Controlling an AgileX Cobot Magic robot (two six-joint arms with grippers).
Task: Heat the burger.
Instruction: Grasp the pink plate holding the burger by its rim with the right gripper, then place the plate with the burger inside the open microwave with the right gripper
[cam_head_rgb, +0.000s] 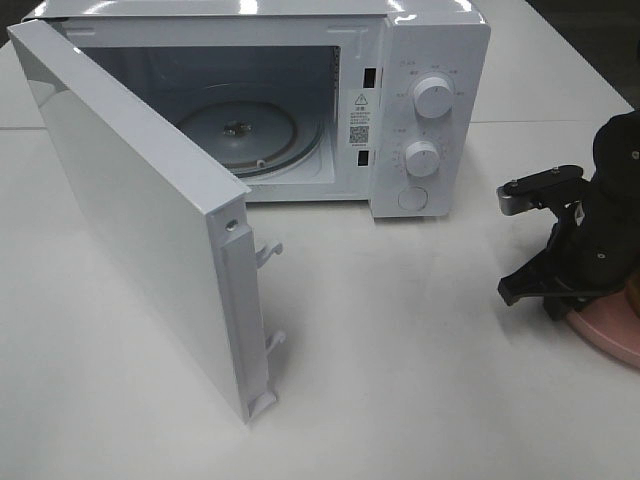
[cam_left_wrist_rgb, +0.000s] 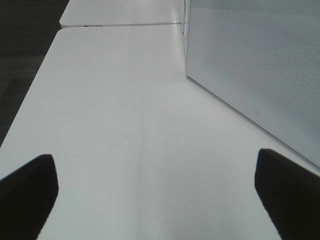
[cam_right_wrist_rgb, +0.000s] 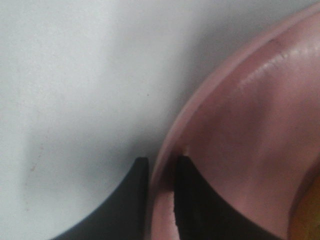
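Note:
At the table's right edge my right gripper reaches down onto the near-left rim of the round pink plate. The right wrist view shows its two black fingers shut on the plate's rim, one inside and one outside. A yellow-orange sliver at the frame's corner looks like the burger's edge. In the exterior high view the frame's right edge cuts off most of the burger. My left gripper is open over bare table beside the microwave door, with nothing between its fingers.
A white microwave stands at the back, its door swung wide toward the front left. Inside it is a glass turntable. The door's outer face is close to my left gripper. The white table lies between microwave and plate.

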